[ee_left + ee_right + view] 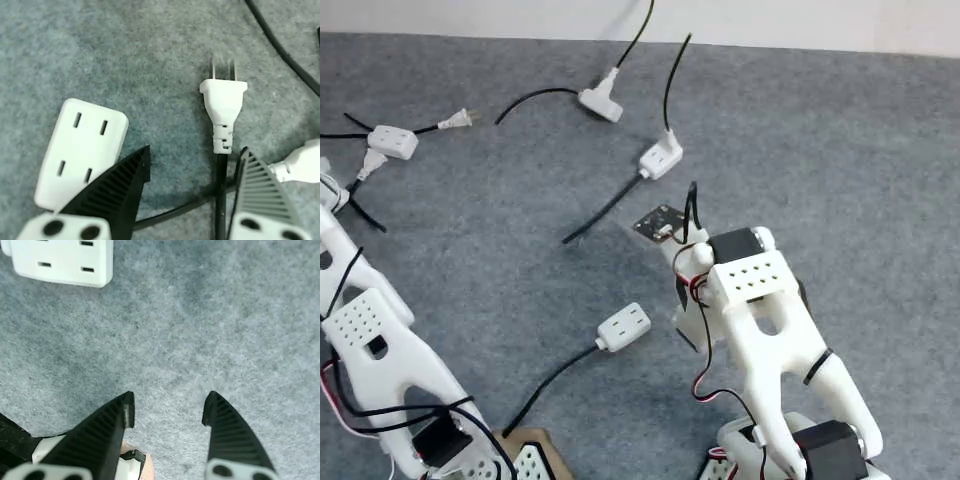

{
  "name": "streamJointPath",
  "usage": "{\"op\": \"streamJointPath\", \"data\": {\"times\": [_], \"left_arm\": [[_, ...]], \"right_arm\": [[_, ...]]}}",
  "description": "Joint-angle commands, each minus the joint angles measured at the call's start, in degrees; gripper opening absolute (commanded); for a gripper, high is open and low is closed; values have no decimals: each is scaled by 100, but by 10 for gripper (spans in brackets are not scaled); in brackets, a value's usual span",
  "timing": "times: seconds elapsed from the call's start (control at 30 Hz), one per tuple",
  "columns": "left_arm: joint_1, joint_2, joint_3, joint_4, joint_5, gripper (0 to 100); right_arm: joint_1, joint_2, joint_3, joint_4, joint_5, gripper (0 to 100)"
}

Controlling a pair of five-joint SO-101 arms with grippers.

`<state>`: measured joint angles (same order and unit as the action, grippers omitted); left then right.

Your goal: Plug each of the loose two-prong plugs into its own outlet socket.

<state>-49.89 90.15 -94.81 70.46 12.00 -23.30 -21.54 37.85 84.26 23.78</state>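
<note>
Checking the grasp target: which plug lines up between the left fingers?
The plug whose two prongs show, cable between the fingers; the other plug lies outside.

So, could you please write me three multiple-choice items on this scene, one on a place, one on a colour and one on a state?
1. Where is the two-prong plug near the left gripper?
A. Lying on the carpet beside an outlet socket, apart from it.
B. Pushed into that socket.
C. Lifted in the gripper.

2. What colours are that plug and its cord?
A. Black plug, white cord.
B. White plug, black cord.
C. Both grey.

3. How is the right gripper?
A. Shut on a plug.
B. Shut on a socket.
C. Open over bare carpet, holding nothing.

Answers:
1 A: its prongs are bare, with carpet between plug and socket.
2 B: the left wrist view shows a white body on a black cord.
3 C: its jaws stand apart over the carpet.
</note>
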Motion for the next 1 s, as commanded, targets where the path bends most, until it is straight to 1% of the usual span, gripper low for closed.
{"op": "streamJointPath", "data": {"times": [0.0, 0.07, 0.1, 0.17, 0.27, 0.33, 0.43, 0.63, 0.8, 0.97], "left_arm": [[48, -13, -31, 325, 62, 291], [171, -40, -40, 378, 26, 274], [224, -75, -48, 369, -44, 247], [374, -154, -40, 352, -598, 162], [629, -198, -22, 404, -1521, 0], [760, -189, -13, 651, -1829, 22], [901, -233, -40, 1152, -2251, 7], [971, -567, -48, 1398, -2479, 7], [989, -1464, -48, 1521, -2505, 7], [1200, -2651, -48, 1512, -2848, 6]], "right_arm": [[-75, -242, -48, 48, -70, 231], [-75, -242, -48, 48, -70, 231], [-75, -242, -48, 48, -70, 231], [-75, -242, -40, 127, -62, 231], [-75, -242, -75, 242, -44, 231], [-84, -242, -75, 242, -44, 231], [-84, -242, -75, 242, -44, 231], [-426, -242, -57, 251, -79, 231], [-444, -242, -92, 189, -88, 231], [-444, -242, -92, 101, -88, 231]]}}
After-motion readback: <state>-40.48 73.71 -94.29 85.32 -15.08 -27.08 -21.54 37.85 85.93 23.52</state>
